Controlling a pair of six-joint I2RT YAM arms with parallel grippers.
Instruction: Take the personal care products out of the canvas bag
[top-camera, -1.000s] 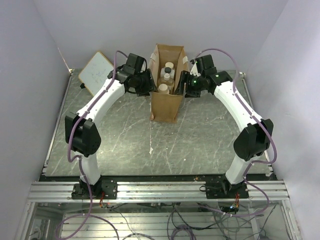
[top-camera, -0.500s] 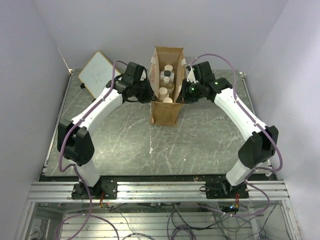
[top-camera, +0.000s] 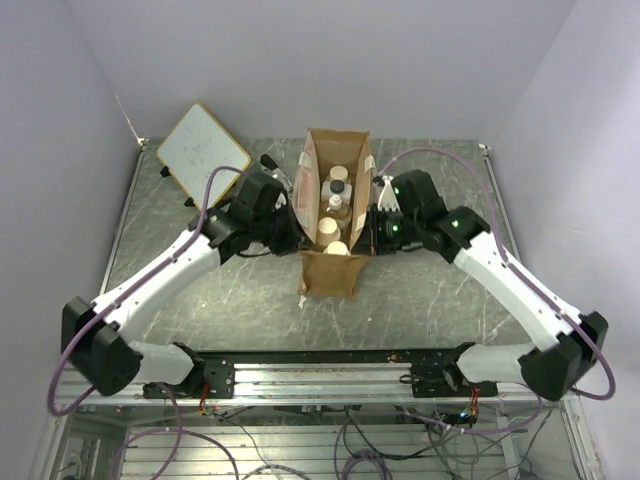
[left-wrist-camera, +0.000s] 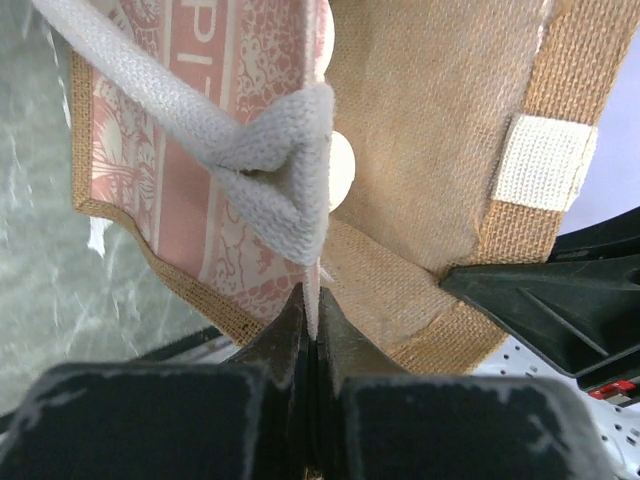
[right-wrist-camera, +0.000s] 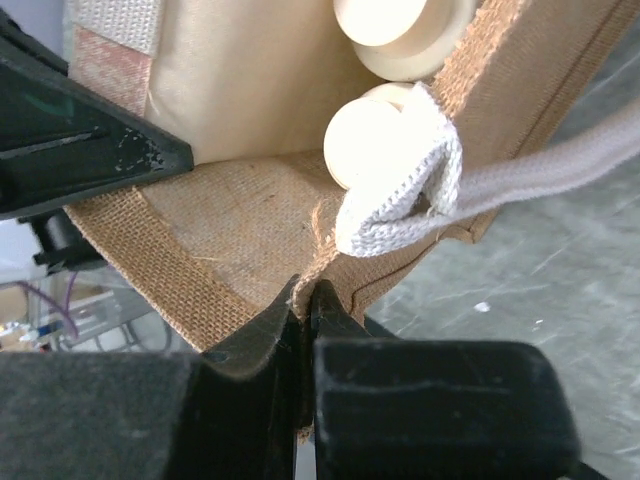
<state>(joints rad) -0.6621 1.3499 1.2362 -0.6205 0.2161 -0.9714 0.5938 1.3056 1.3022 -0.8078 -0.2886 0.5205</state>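
While between two claws (top-camera: 296, 236) (top-camera: 372, 232), one canvas bag (top-camera: 330, 276).

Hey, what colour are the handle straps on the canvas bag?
Cream-white woven webbing; the canvas bag's handle strap shows best in the left wrist view.

A wood-framed whiteboard (top-camera: 200, 148) is sitting askew at the counter's (top-camera: 150, 230) eleven o'clock corner; a small black-and-silver tool (top-camera: 270, 161) is lying toward twelve.

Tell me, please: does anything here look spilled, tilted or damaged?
Nothing stands out. The canvas bag is upright, the bottles stand upright inside it, and the left gripper and the right gripper each pinch one side of its rim.
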